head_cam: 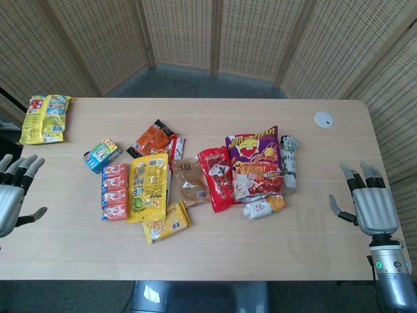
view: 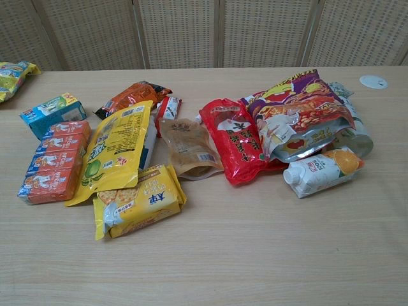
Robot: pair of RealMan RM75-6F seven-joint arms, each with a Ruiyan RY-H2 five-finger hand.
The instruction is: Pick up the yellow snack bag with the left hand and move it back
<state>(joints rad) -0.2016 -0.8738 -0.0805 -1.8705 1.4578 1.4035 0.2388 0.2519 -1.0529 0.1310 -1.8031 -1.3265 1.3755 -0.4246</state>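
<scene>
A long yellow snack bag (head_cam: 148, 188) with a green fruit picture lies flat in the left part of the snack pile; the chest view shows the same yellow snack bag (view: 116, 152). A smaller yellow cracker pack (head_cam: 166, 223) (view: 138, 201) lies just in front of it. Another yellow bag (head_cam: 45, 118) (view: 13, 75) sits alone at the far left back corner. My left hand (head_cam: 14, 192) hovers at the table's left edge, fingers spread, holding nothing, well left of the pile. At the right edge, my right hand (head_cam: 368, 203) is also spread and empty. Neither hand appears in the chest view.
Red stacked packs (head_cam: 115, 192) and a blue carton (head_cam: 101, 154) lie left of the yellow bag. An orange packet (head_cam: 151, 138), brown pouch (head_cam: 189, 182), red bag (head_cam: 218, 177), purple chip bag (head_cam: 255, 162) and juice bottle (head_cam: 263, 207) lie to its right. A white disc (head_cam: 323, 119) sits back right.
</scene>
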